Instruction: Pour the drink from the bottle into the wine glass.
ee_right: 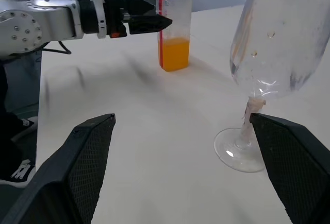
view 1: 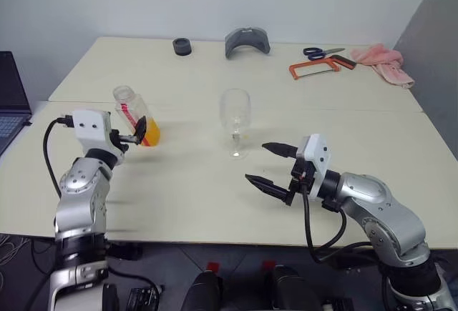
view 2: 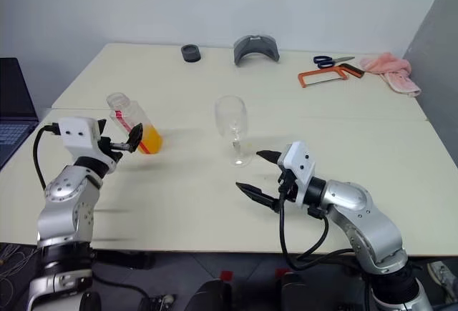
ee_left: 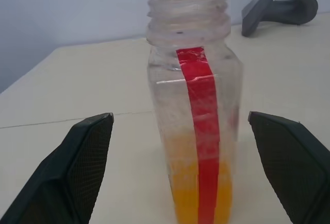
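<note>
the left gripper [ee_left: 180,147] is standing with its two black fingers spread wide on either side of the bottle [ee_left: 193,121], one finger [ee_left: 77,167] and the other well clear of the plastic, so nothing is being pinched. the bottle is standing upright on the cream table [view 1: 179,189], its mouth open with no cap on it, a red strip running down its side, and the drink [ee_right: 175,54] is sitting orange in its lower part. in the head views the bottle is showing just past the left gripper's fingertips, on the left of the table.

the right gripper [view 1: 270,168] is also holding its fingers wide apart, pinching nothing, and is pointing toward the wine glass [view 1: 235,121]. the glass is standing upright and empty near the middle of the table, beyond that gripper and apart from its fingers, well to the right of the bottle.

farther back, a black ring [view 1: 182,46], a grey curved piece [view 1: 247,41], scissors [view 1: 322,53], an orange hacksaw [view 1: 318,68] and a pink cloth [view 1: 386,64] are lying along the far edge. a laptop [view 1: 11,104] is sitting at the left.
</note>
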